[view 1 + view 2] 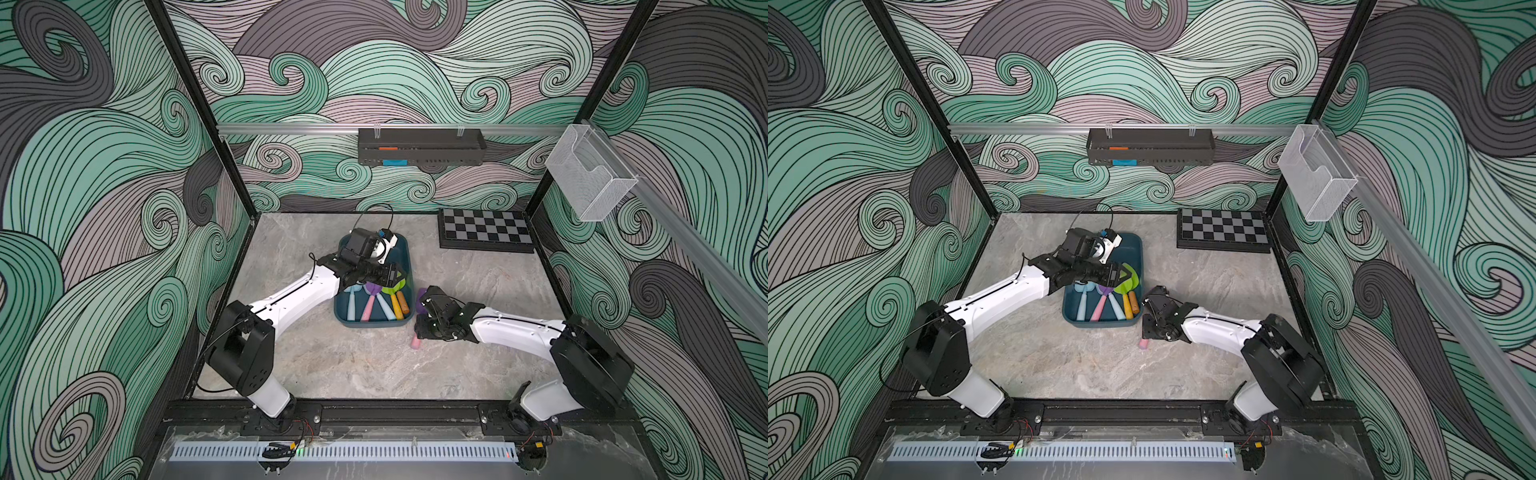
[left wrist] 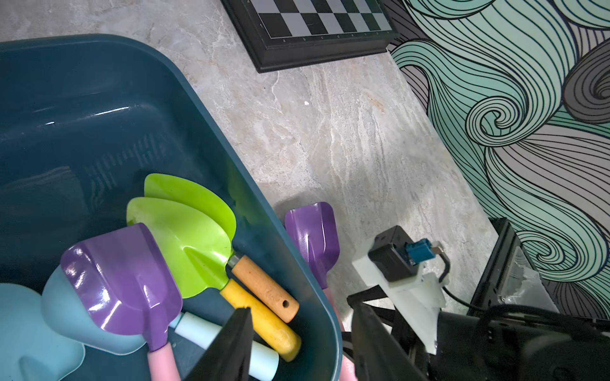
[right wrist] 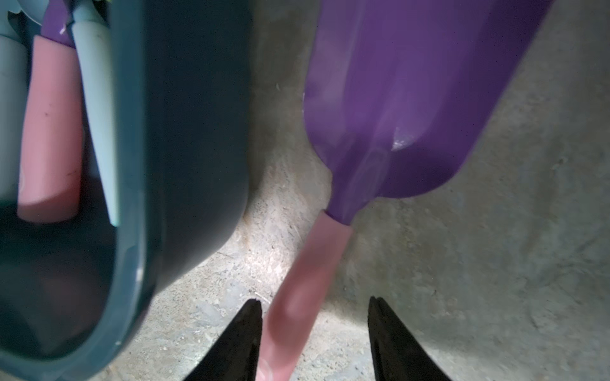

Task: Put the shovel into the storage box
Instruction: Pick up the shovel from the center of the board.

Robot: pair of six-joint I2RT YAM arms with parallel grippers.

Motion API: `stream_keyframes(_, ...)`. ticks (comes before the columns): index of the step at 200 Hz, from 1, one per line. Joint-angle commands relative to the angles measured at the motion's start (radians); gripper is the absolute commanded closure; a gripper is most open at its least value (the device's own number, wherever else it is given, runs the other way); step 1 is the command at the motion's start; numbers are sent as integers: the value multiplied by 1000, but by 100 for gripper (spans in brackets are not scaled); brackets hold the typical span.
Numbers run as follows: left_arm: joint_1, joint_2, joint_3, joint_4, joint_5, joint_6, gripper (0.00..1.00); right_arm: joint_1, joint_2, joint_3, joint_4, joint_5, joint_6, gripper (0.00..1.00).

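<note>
Marbled grey desk (image 1: 353,365) carries the purple-bladed, pink-handled plastic shovel (image 3: 412,99), likely light, stiff, slick. I'd pinch the handle, which my right tool (image 3: 314,300) straddles, spread; left tool (image 2: 298,308) spread too.

Robot lab test cell: black alu frame posts (image 1: 189,75), printed wave-pattern walls (image 1: 415,62), marble-look tabletop (image 1: 374,365), 2 robot arms (image 1: 299,297) mounted on near rail (image 1: 395,415).
</note>
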Motion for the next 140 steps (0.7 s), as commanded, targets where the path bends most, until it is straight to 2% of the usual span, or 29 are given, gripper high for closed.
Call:
stream_keyframes(1, 0, -26, -4, 11, 12, 16, 48, 6, 22, 29, -14, 36, -1, 45)
stream_keyframes(60, 1, -20, 2, 12, 10, 18, 48, 15, 89, 39, -99, 93, -45, 51)
stream_keyframes(80, 1, -16, 2, 12, 13, 17, 48, 17, 87, 19, -111, 99, -51, 59)
stream_keyframes(96, 2, -16, 2, 14, 20, 13, 48, 17, 72, 0, -113, 106, -56, 70)
stream_keyframes(122, 2, -16, 2, 22, 39, 6, 48, 17, 29, -28, -113, 122, -66, 96)
stream_keyframes(130, 3, -15, 2, 25, 46, 3, 48, 17, 11, -31, -121, 132, -72, 100)
stream_keyframes(140, 3, -12, 3, 28, 59, -1, 48, 17, -12, -28, -142, 146, -84, 100)
